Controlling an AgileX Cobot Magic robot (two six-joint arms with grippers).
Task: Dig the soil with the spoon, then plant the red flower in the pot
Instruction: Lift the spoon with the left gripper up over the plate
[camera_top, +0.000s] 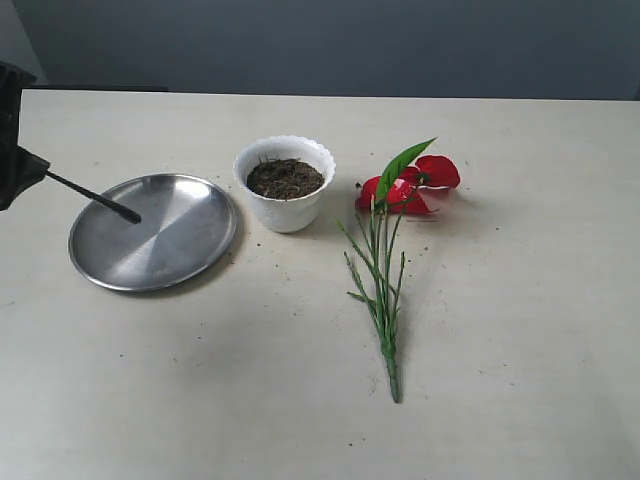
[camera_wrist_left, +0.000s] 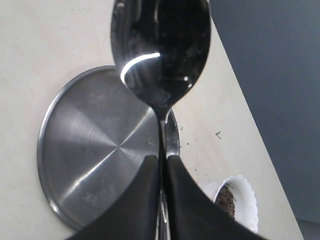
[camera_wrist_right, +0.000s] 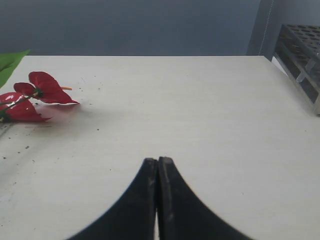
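Clamped in the left claw (camera_wrist_left: 163, 160), the thin handle of the spoon (camera_wrist_left: 160, 55); shiny bowl looming close, empty but for reflections. Behind, flat on the pale table (camera_wrist_left: 50, 50), a round steel plate (camera_wrist_left: 95, 155). Near the plate, partly hidden by a black finger (camera_wrist_left: 200, 210), the white scalloped pot (camera_wrist_left: 246, 200) holding dark soil (camera_wrist_left: 227, 200).

Lab-style robot test bench setup.
Bare pale tabletop (camera_top: 500, 400) against a plain grey-blue wall (camera_top: 350, 40); right wrist view shows a black gridded rack (camera_wrist_right: 300, 45) at the table edge with what looks like a clear tube; few staged props spread out: steel plate (camera_top: 150, 250), white pot (camera_top: 290, 212), red flower (camera_top: 438, 172).
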